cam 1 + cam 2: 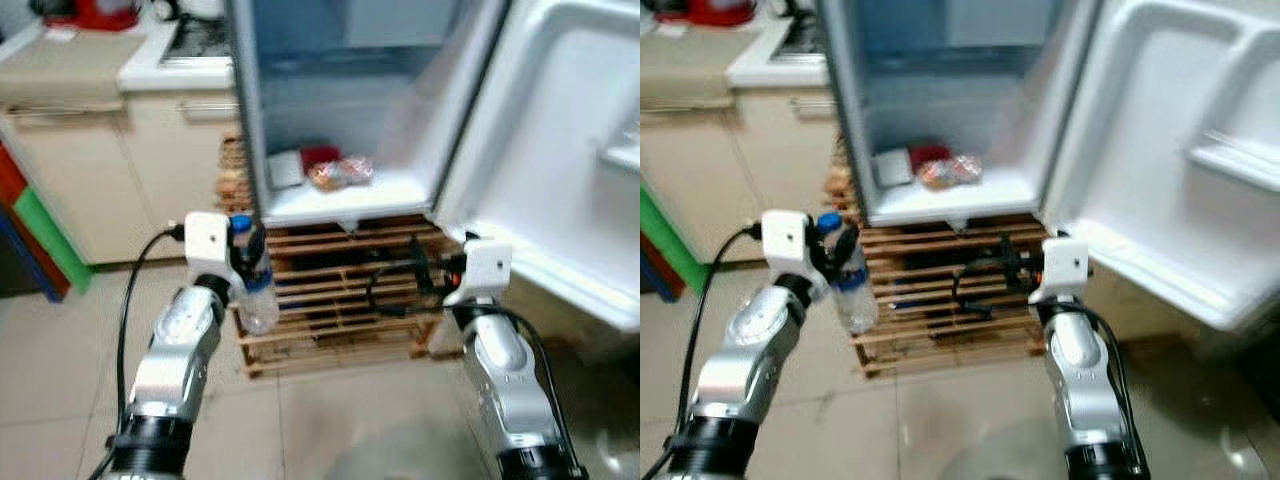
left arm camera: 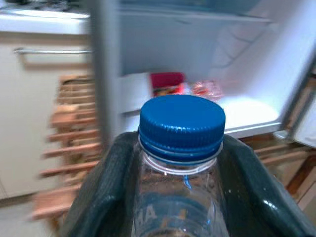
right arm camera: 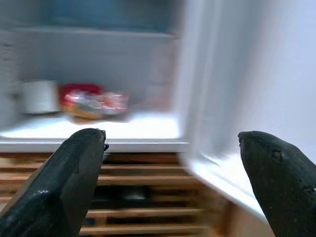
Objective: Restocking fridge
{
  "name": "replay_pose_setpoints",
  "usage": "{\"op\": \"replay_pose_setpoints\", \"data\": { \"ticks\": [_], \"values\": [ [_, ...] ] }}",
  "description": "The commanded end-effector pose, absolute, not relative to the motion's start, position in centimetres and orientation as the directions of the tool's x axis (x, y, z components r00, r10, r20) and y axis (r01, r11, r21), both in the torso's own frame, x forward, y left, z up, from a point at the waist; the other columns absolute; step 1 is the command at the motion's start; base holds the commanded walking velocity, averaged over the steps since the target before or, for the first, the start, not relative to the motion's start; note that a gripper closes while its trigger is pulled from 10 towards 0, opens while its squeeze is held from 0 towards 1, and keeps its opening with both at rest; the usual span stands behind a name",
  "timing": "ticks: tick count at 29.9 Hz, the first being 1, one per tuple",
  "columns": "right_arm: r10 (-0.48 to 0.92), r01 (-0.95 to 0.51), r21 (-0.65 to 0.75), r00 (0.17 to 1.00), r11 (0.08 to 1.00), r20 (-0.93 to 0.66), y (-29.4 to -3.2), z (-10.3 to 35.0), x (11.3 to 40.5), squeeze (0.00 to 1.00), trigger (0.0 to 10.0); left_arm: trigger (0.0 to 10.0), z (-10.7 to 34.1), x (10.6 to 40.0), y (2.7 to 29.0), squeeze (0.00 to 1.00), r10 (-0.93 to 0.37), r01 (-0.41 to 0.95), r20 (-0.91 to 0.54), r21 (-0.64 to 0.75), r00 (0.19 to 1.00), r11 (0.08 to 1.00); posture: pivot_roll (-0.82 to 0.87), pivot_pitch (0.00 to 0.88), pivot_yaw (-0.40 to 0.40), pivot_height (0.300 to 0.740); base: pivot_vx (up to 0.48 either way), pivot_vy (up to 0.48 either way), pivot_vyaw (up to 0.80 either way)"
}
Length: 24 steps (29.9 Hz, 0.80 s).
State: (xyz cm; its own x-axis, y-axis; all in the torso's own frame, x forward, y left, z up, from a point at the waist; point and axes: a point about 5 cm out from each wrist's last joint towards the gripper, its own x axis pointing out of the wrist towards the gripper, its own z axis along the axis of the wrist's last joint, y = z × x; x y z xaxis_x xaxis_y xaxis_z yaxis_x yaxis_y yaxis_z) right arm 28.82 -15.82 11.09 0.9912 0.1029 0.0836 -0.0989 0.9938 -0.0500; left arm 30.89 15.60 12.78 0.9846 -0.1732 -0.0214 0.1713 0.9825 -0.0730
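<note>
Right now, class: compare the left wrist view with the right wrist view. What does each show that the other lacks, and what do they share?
Left wrist view alone: a clear bottle with a blue cap, gripped by the left gripper, and a cabinet handle. Right wrist view alone: the right gripper, open with nothing between its fingers. Both: the open fridge, a red packet, a wrapped food item and the wooden pallet below.

Clear plastic bottle (image 1: 257,300), ridged blue cap (image 2: 181,123); slatted wooden pallet (image 1: 330,300).
</note>
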Motion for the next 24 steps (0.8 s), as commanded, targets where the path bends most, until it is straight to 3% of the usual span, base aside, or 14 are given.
{"op": "replay_pose_setpoints", "data": {
  "ticks": [1,13,24],
  "values": [
    [0.079,-0.075,-0.056,0.994,0.996,0.075,-16.6,10.8,28.5,0.00,10.0,10.0,13.7,31.4,14.6,0.00,-0.215,0.216,0.023,-0.101,0.976,0.971,-0.12,0.000,0.049,0.740,0.000,0.000,-0.70],
    [0.008,-0.004,-0.042,0.997,0.999,0.077,-17.9,10.8,28.4,0.00,10.0,10.0,14.3,32.4,13.8,0.00,-0.256,0.260,0.045,-0.095,0.966,0.961,-0.14,0.000,0.050,0.740,0.000,0.411,-0.69],
    [-0.008,0.012,-0.072,0.998,0.997,0.056,-18.7,10.1,27.2,0.00,10.0,10.0,13.9,32.5,14.0,0.00,-0.235,0.237,0.029,-0.076,0.972,0.969,-0.15,0.000,0.051,0.740,0.000,0.000,-0.68]
  ]
}}
